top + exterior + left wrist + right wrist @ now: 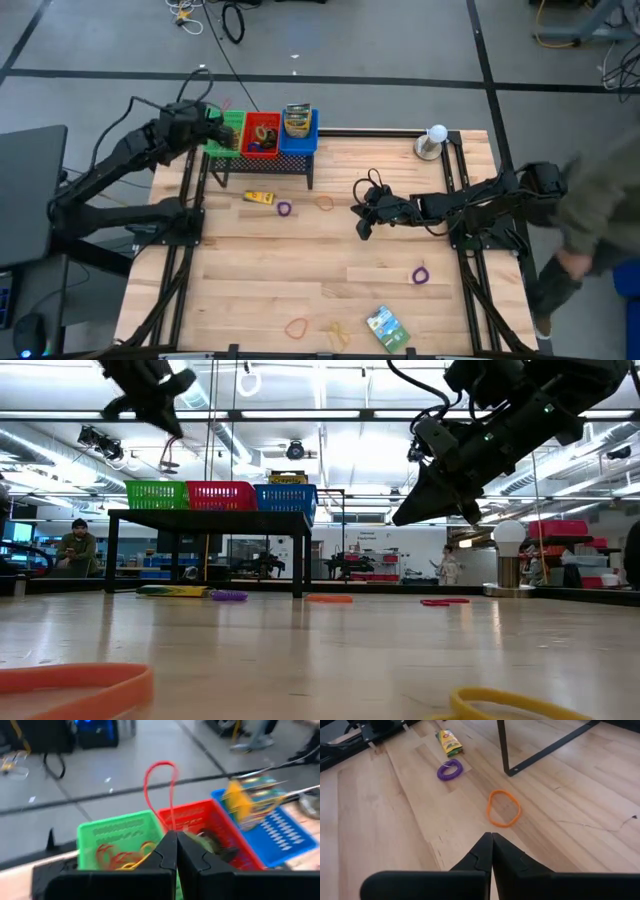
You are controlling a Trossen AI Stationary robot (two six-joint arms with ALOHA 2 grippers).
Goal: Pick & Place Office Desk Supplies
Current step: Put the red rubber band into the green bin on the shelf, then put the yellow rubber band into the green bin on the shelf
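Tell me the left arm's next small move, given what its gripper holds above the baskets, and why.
Probably open over the green basket. The left gripper is shut on a red rubber band, whose loop stands up from its fingertips, and it hangs above the green and red baskets. The green one already holds similar bands. The right gripper is shut, empty, above an orange band.

Blue basket [272,827] and its yellow contents [240,802] were smeared by motion blur in the left wrist view. An orange band [70,685] and a yellow band [520,705] were cut off by the low view's bottom edge. The printing on the green packet [386,328] was too small to read. A person [600,215] was cropped at the high view's right edge.
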